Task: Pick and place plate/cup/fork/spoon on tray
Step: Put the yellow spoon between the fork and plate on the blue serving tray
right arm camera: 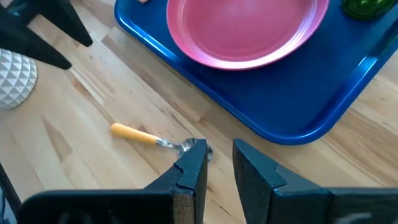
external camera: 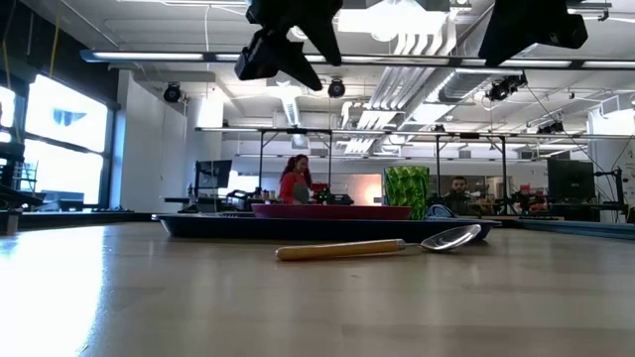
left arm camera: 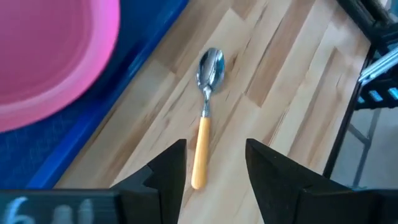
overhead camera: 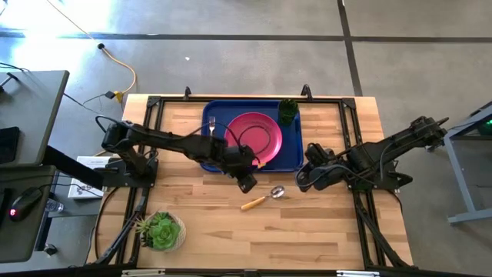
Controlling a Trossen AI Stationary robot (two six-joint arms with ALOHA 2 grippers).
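Spoon [overhead camera: 265, 198] lay lower centre, off the tray [overhead camera: 292, 158]; left gripper [overhead camera: 246, 182] hovered released, descent and grasp seemingly next.

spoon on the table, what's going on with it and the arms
The spoon lies on the wooden table, just off the tray. The left gripper hangs over its handle, fingers open, holding nothing. The right gripper waits beside the bowl end. The plate, cup and fork are already on the tray.

Wooden table [overhead camera: 323, 231] bears tray [overhead camera: 211, 115], spoon [overhead camera: 260, 198], succulent [overhead camera: 160, 230].
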